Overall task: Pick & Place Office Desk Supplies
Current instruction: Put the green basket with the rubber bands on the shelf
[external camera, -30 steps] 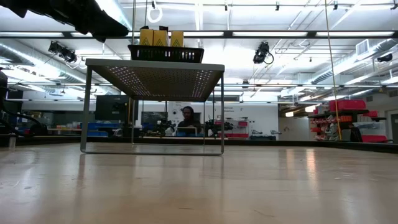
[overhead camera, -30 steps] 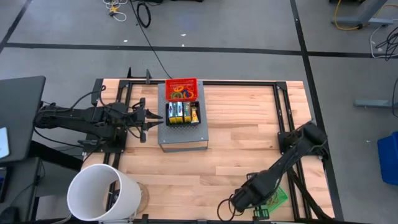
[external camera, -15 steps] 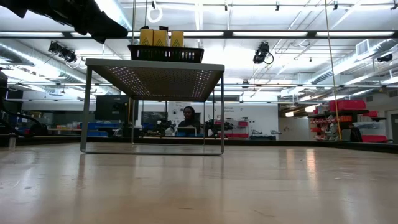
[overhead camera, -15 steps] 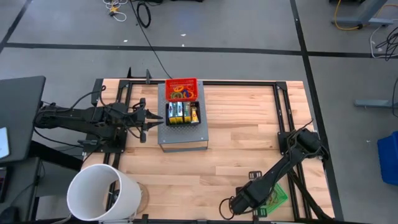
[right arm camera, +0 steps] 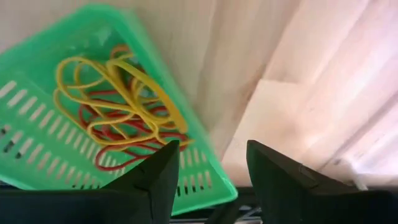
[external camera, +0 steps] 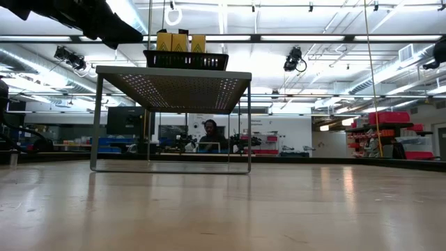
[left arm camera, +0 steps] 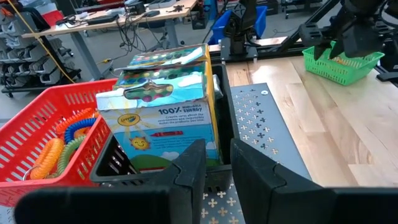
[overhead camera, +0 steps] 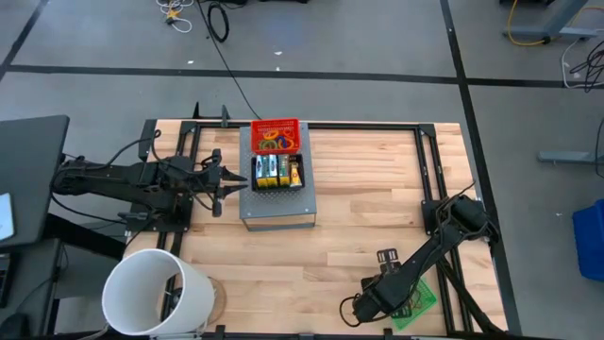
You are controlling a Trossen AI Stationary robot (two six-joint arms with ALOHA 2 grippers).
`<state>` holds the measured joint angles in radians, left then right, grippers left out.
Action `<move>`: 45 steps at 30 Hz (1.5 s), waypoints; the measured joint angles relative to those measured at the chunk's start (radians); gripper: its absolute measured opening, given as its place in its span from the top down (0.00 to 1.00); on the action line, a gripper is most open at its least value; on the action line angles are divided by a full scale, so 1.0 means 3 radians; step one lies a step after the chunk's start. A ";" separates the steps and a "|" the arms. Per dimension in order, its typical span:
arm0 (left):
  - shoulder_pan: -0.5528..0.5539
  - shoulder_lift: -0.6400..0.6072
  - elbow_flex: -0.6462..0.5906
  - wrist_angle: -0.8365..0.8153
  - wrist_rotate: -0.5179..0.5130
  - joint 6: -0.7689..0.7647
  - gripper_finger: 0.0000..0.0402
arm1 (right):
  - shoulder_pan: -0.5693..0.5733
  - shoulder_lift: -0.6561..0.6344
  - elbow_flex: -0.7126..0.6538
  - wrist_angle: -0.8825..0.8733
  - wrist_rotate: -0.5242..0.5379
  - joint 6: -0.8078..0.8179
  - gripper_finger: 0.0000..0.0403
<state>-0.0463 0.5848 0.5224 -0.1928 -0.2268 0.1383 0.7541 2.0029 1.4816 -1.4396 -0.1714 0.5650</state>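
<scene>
Two hands: we see the right hand (right arm camera: pixel 208 180) open above the green plastic basket (right arm camera: pixel 37 118) of rubber bands (right arm camera: pixel 118 106), apparently getting ready to grasp it; the left hand (left arm camera: pixel 214 168), narrowly parted and empty, must next grasp a crayon box (left arm camera: pixel 158 118).

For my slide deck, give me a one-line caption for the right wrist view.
Open right gripper above a green basket of yellow and red rubber bands.

A lab or workshop: exposed ceiling ducts (external camera: pixel 376 73), workbenches (left arm camera: pixel 106 18), floor tape (overhead camera: pixel 283 74).
</scene>
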 joint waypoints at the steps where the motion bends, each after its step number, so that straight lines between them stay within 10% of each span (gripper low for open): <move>1: 0.0000 -0.0001 0.0000 0.0000 0.0000 0.0000 0.79 | -0.0003 0.0000 0.0001 0.0009 0.0028 -0.0034 0.52; 27: 0.0000 0.0000 0.0000 -0.0027 -0.0001 0.0009 0.79 | -0.0190 0.0000 0.0000 0.0767 0.0499 -0.0790 0.91; 45: 0.0000 0.0000 0.0000 -0.0024 -0.0002 0.0009 0.79 | -0.0994 0.0003 0.0000 0.1774 0.1312 -0.2289 0.86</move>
<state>-0.0462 0.5848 0.5224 -0.1999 -0.2274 0.1410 0.4560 2.0037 1.4815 -0.9075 0.2224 -0.1218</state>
